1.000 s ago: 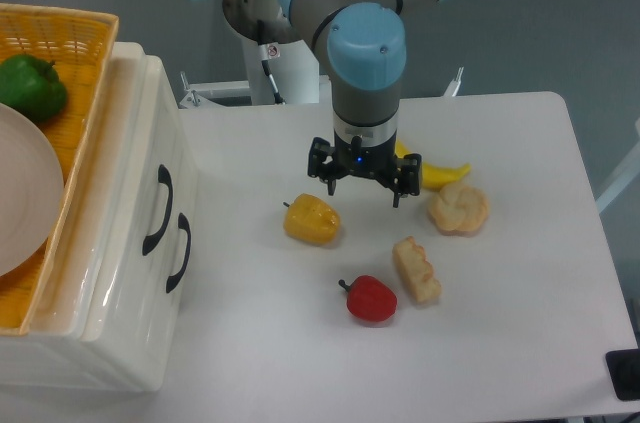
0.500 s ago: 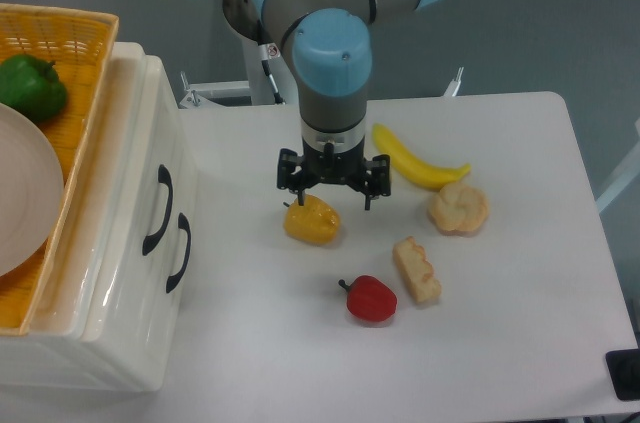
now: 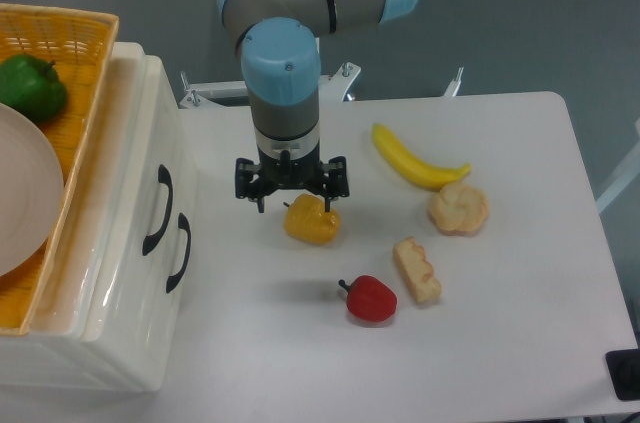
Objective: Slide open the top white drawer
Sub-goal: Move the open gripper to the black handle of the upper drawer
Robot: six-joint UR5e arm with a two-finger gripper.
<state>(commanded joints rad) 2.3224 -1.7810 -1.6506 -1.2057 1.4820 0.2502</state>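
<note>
Two black-handled drawers sit in the white cabinet (image 3: 120, 273) at left; the top drawer (image 3: 150, 158) is the upper one w/ handle (image 3: 161, 209) – looks closed. Gripper (image 3: 291, 190) hangs over the table (image 3: 520, 343) w/ fingers spread wide, holding nothing, high up, apart from the cabinet. Banana (image 3: 415, 160), red pepper (image 3: 371, 299) and two bread pieces lie to the right – basket (image 3: 70, 63) on top of the cabinet.
</note>
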